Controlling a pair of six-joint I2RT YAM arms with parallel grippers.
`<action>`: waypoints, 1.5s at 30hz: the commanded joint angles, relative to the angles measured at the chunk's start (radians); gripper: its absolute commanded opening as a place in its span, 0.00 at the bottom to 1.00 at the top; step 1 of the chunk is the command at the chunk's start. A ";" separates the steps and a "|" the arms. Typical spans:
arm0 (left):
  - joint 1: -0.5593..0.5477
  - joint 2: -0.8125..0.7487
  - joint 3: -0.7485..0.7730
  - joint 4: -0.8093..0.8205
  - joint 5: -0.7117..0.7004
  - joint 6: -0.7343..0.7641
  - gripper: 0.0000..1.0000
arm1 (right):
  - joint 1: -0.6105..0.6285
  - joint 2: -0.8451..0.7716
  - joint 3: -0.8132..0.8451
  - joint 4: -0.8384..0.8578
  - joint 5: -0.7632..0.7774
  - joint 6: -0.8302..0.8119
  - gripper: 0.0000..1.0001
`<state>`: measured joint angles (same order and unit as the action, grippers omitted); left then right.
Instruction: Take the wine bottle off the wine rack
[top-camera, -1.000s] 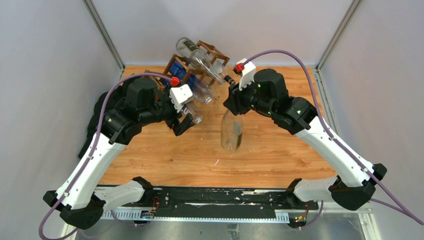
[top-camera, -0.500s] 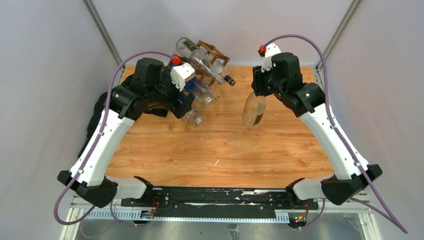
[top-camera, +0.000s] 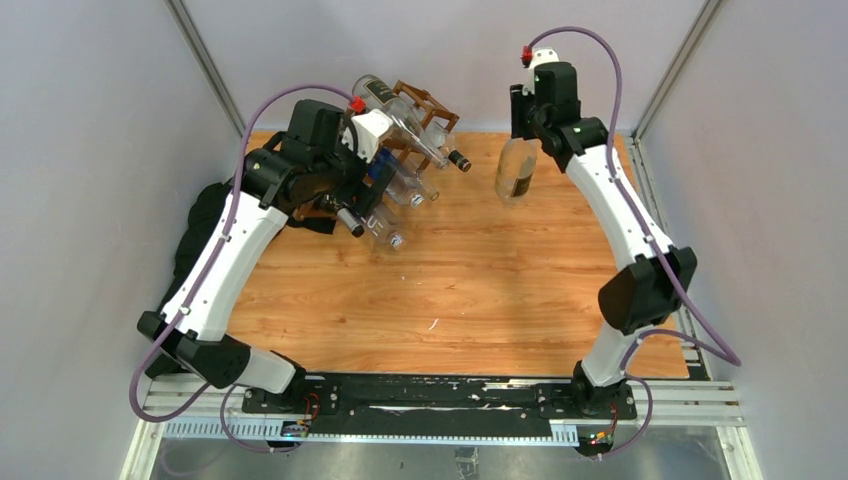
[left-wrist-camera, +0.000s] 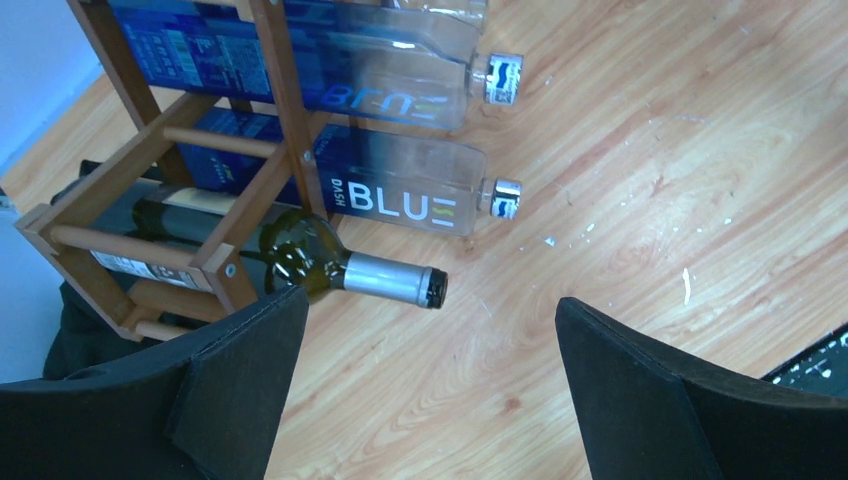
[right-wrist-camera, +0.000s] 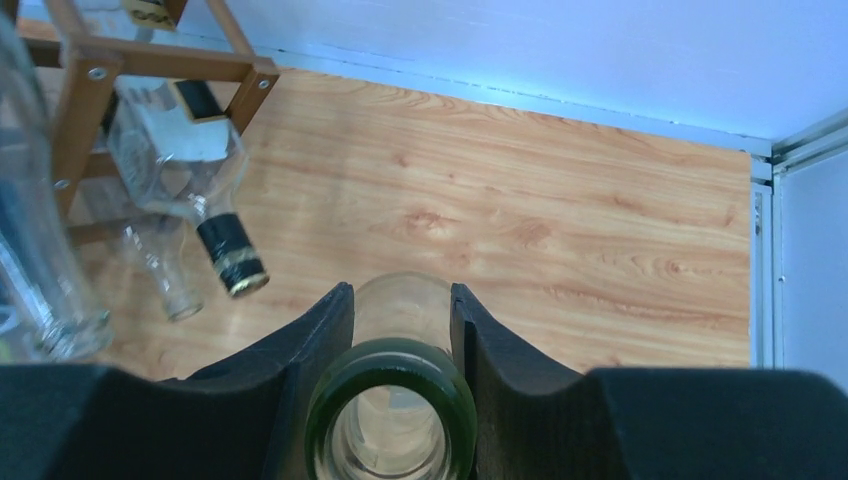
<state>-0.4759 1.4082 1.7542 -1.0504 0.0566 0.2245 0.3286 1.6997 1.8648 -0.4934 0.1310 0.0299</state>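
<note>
The dark wooden wine rack (top-camera: 420, 105) stands at the back of the table, also in the left wrist view (left-wrist-camera: 285, 110) and the right wrist view (right-wrist-camera: 75, 95). My right gripper (top-camera: 527, 122) (right-wrist-camera: 400, 300) is shut on the neck of a pale green wine bottle (top-camera: 515, 170) (right-wrist-camera: 392, 400), which hangs upright, away from the rack, near the back right. My left gripper (top-camera: 355, 200) (left-wrist-camera: 430, 310) is open over bare wood. Just beyond its fingertips the silver-capped neck of a dark green bottle (left-wrist-camera: 385, 278) sticks out of the rack's lowest cell.
Two clear bottles with blue labels (left-wrist-camera: 400, 195) (left-wrist-camera: 340, 85) lie in the rack, necks pointing out over the table. A clear bottle with a black cap (top-camera: 425, 135) (right-wrist-camera: 205, 180) slants from the upper cells. The enclosure walls and metal corner posts (top-camera: 665, 75) stand close behind.
My right arm has carried the wine bottle from the middle of the table up to the back right. My left arm has drawn back towards the rack, still open.
</note>
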 joint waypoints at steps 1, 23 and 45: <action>0.003 0.024 0.072 -0.010 -0.014 -0.019 1.00 | -0.012 0.071 0.109 0.219 0.025 -0.018 0.00; 0.003 0.074 0.082 -0.016 0.060 0.030 1.00 | -0.013 0.486 0.435 0.291 -0.024 -0.024 0.00; 0.063 0.044 0.124 -0.121 0.087 0.065 1.00 | -0.013 0.344 0.375 0.193 -0.033 0.024 0.95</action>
<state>-0.4480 1.4818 1.8465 -1.1320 0.1120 0.2806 0.3241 2.1796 2.2677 -0.2829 0.0948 0.0139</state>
